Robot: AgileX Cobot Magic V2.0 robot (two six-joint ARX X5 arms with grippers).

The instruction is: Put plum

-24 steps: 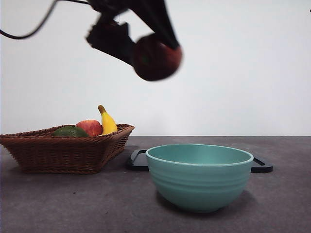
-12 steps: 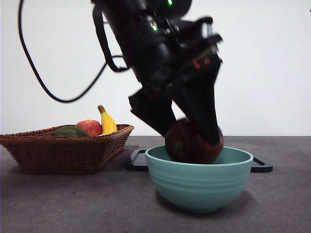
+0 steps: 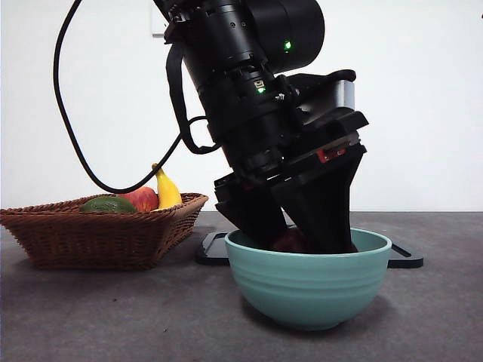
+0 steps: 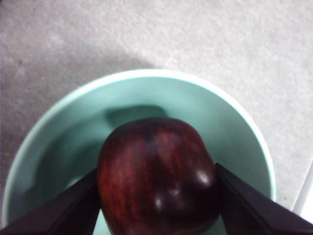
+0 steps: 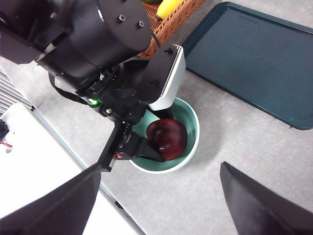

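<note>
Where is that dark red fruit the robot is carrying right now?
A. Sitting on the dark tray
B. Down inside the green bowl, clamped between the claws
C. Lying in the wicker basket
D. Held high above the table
B: the plum sits low inside the bowl, with the left gripper shut on both its sides.

One plum [image 4: 157, 176], one teal bowl [image 3: 309, 283], one wicker basket [image 3: 98, 234], one dark tray [image 5: 254, 58]; in the basket one red apple [image 3: 142, 198], one banana [image 3: 166, 188] and one green fruit [image 3: 108, 204]; two grippers: left [image 3: 302, 226], right [image 5: 161, 205]
</note>
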